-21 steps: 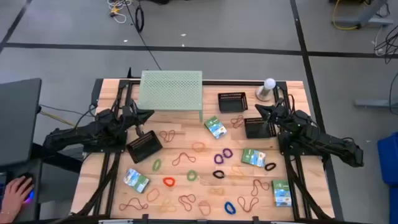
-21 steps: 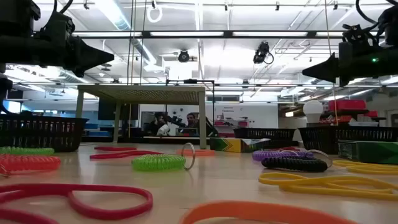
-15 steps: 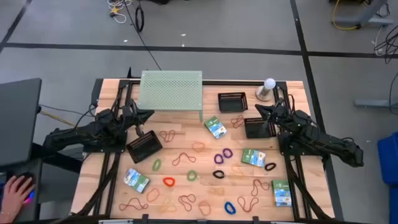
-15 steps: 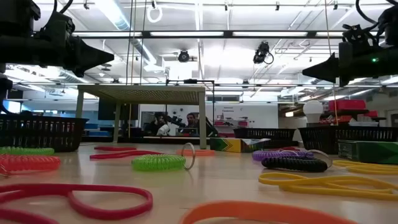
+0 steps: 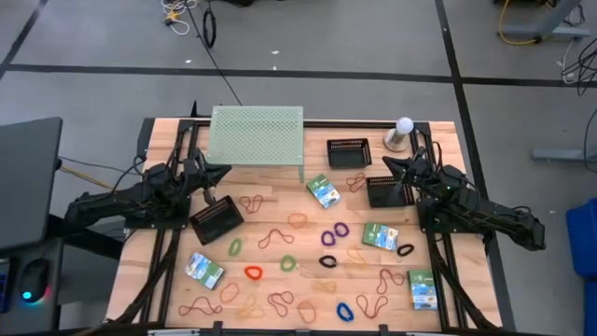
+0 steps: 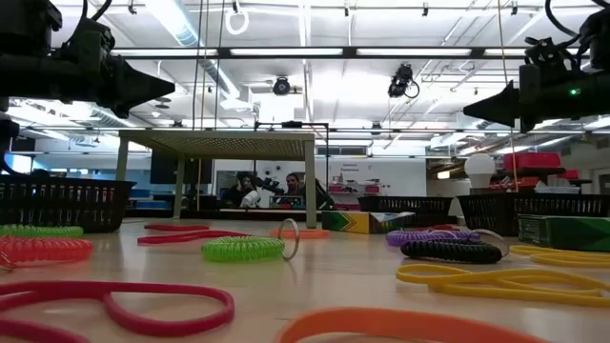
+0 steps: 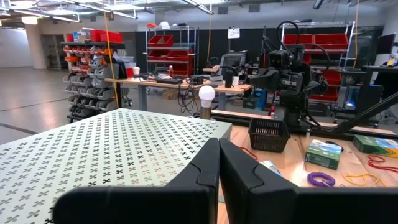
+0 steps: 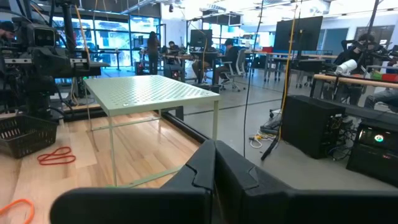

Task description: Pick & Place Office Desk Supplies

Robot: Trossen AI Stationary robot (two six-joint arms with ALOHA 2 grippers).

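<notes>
Currently both arms hang clear of the surface [image 5: 159, 280]; left pincer [image 5: 227, 171] at 9 o'clock, fingers pressed together, empty; right pincer [image 5: 385, 162] at 3 o'clock, likewise closed and empty; nothing picked yet.

Risks, judged: the pale-green shelf [image 5: 256, 136] at 12 o'clock sits close to the left pincer, so a careless descent could clip it; the black mesh tray [image 5: 216, 220] beneath that arm could get nudged; rubber bands [image 5: 275, 237] lie flat, thin and overlapping, so a pinch may slip or drag two at once.

Supplies: green-white-blue packets [image 5: 381, 236], small and flat, spread from centre to 6 o'clock; coloured bands scattered between them.
</notes>
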